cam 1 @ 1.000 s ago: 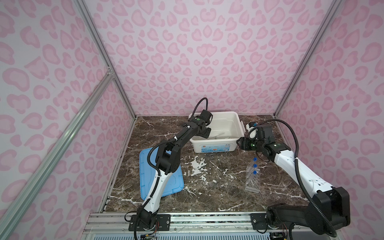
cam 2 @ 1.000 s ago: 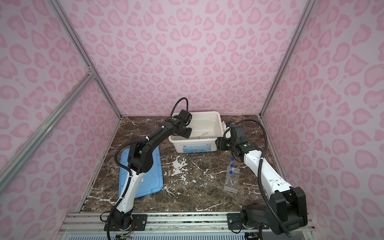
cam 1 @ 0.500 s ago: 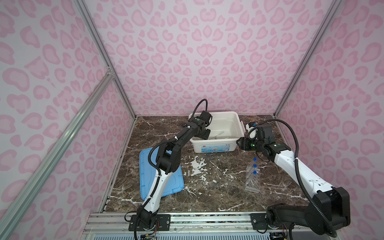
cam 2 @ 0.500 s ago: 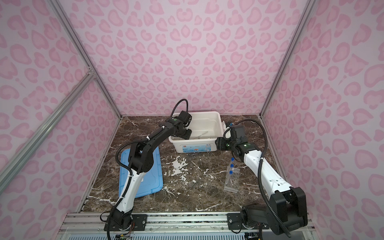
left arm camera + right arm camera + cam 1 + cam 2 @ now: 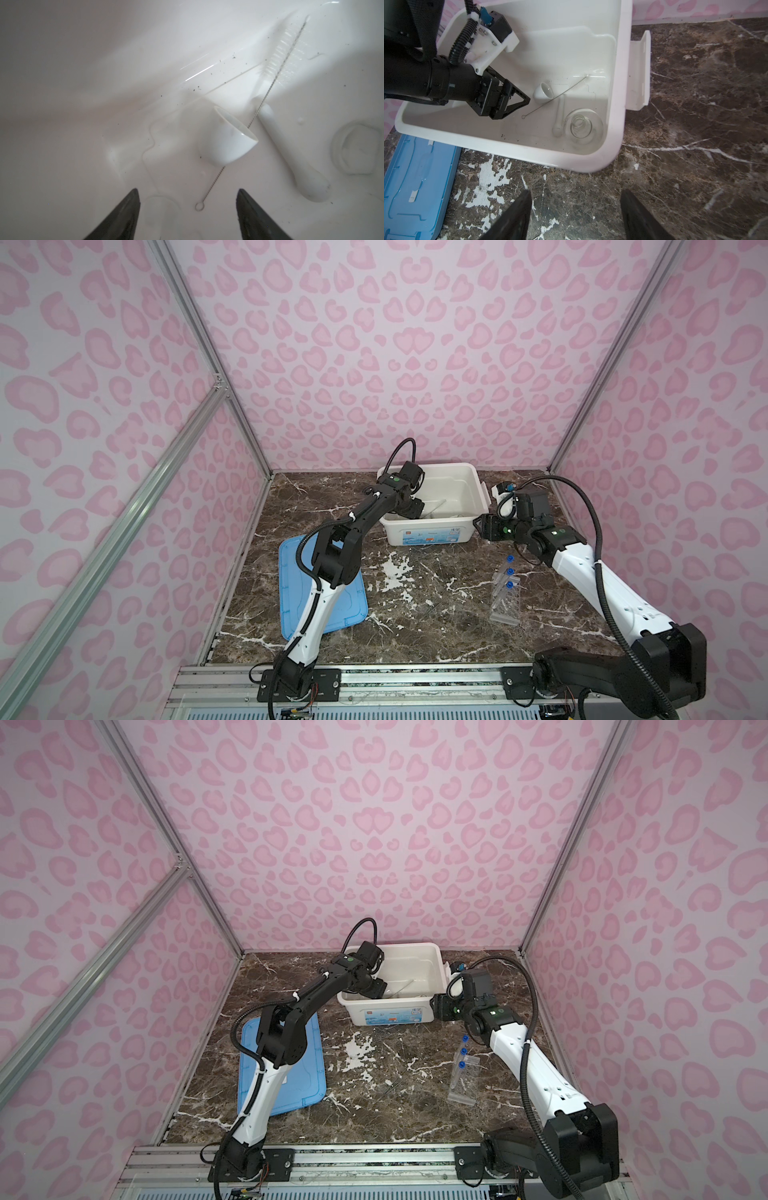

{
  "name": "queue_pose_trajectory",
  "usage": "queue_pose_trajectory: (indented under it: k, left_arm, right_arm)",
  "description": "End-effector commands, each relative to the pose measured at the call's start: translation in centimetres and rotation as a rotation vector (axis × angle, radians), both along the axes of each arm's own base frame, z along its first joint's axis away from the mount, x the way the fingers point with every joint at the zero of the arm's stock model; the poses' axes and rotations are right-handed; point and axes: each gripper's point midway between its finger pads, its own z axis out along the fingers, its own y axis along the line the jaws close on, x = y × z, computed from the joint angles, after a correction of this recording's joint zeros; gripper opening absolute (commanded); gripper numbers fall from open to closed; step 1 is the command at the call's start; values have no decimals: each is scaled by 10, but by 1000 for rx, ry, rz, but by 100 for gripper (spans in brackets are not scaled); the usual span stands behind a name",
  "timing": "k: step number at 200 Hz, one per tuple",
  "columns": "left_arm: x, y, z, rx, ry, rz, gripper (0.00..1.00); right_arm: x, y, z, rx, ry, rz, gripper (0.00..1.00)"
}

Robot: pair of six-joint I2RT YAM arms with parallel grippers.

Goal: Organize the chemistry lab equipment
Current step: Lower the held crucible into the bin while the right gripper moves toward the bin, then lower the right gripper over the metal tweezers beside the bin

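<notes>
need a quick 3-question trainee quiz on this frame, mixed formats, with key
1. True or false: the mortar stands upright in the bin.
2. How many blue-capped tubes sit in the rack?
3. Where is the right gripper? A: inside the bin. B: open over the table, outside the bin. C: shut on the rack.

Key
1. False, it lies on its side.
2. Three.
3. B.

L claw (image 5: 187,189) cut off at wrist-view edge; blue lid (image 5: 293,597) part hidden by L arm (image 5: 361,512).
</notes>
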Motion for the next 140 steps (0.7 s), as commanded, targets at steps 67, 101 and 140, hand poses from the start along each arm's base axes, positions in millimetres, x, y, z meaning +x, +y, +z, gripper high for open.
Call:
queue_pose_trajectory:
  k: [67, 101, 140]
  left_arm:
    - [4, -5, 139, -180, -249, 22, 98]
    - [3, -2, 184, -229, -341, 23, 98]
    - [-4, -2, 210, -273, -378, 15, 98]
  right_arm:
    - [-43, 52, 19, -229, -217, 364, 78]
    - [-67, 71, 10, -294, -271, 517, 77]
    - [-81, 79, 3, -283, -268, 576, 77]
